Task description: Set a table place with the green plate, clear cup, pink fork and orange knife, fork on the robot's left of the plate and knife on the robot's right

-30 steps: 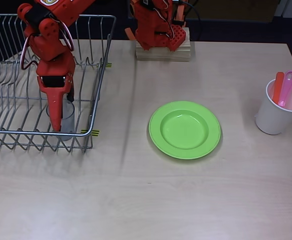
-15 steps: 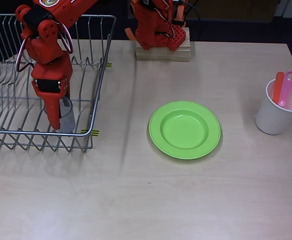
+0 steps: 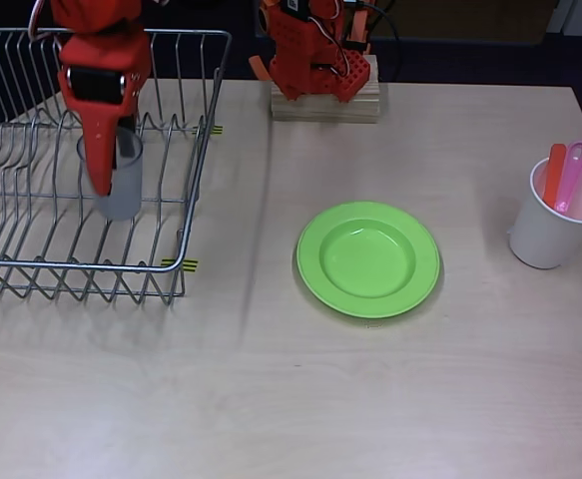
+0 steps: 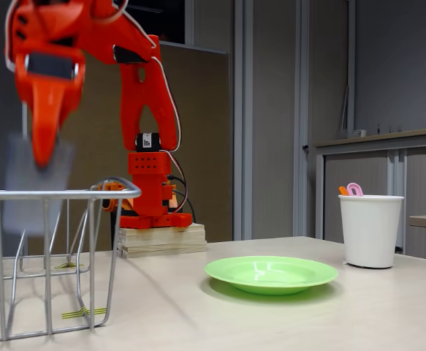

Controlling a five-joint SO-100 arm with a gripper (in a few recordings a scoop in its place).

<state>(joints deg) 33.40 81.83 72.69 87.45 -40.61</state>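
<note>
Hanging above the wire rack (image 3: 186,215), the clear cup (image 3: 121,185) is pinched at its rim by the jaws of the gripper (image 3: 106,170), well left of the green plate (image 3: 368,259) in the overhead view. It looks light, thin-walled and slippery, so a wall grip seems right but could slide.

Red-orange jointed robot (image 4: 143,110); black motor blocks; white wires along the links; pointed gripper (image 3: 103,165).

Wire dish rack (image 3: 31,249), white paper cup (image 3: 548,235)
</note>
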